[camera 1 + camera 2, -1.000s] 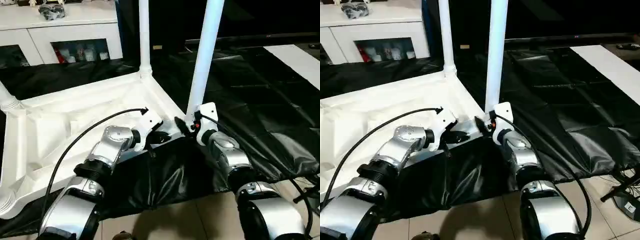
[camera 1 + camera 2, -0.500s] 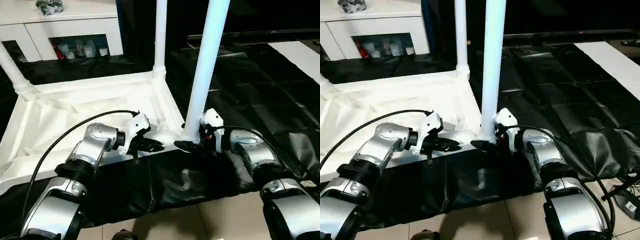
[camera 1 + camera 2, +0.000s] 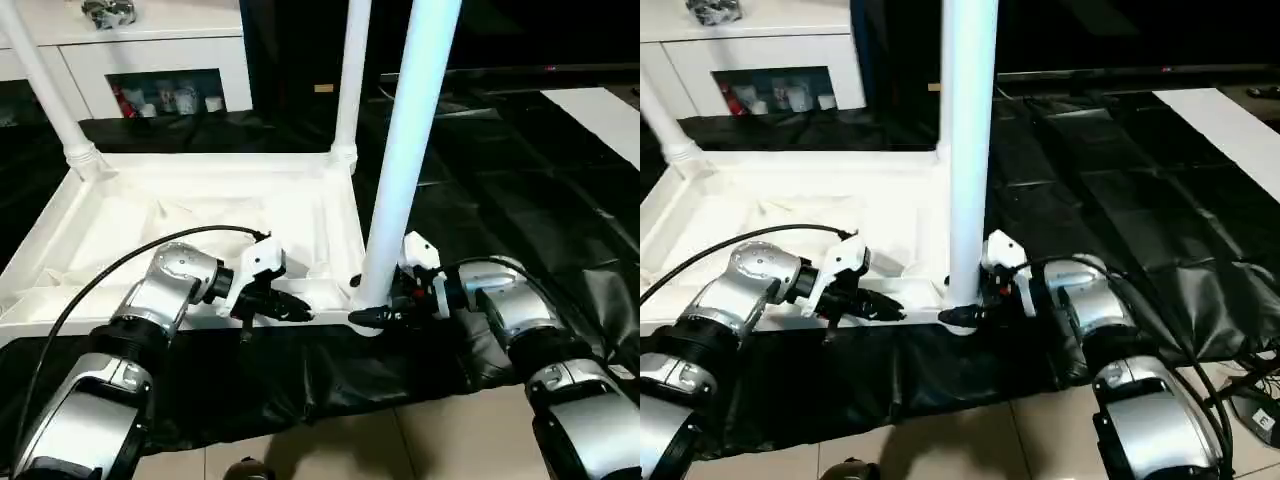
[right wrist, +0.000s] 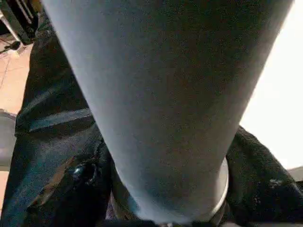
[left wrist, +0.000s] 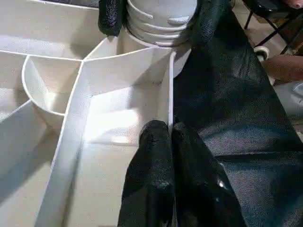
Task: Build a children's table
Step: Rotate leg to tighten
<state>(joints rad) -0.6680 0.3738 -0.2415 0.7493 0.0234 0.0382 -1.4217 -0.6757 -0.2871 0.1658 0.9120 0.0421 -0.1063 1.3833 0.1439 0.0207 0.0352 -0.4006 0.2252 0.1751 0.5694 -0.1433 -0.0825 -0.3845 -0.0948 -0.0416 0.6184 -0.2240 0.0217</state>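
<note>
Black sheet [image 3: 520,200] covers floor, open stretch to robot's right; bare tile [image 3: 400,440] at near edge. Children's table [image 3: 190,215] upside down on sheet, ribbed underside up, 3 legs seen standing in corner sockets. Nearest leg [image 3: 405,150] upright at near right corner. Right gripper [image 3: 372,305] straddles leg's base, 1 finger each side, contact unclear. Left gripper [image 5: 170,156] pinched closed on thin near rim [image 5: 169,90], just beside that corner.

white label reading "E" on dark base at lower right
</note>
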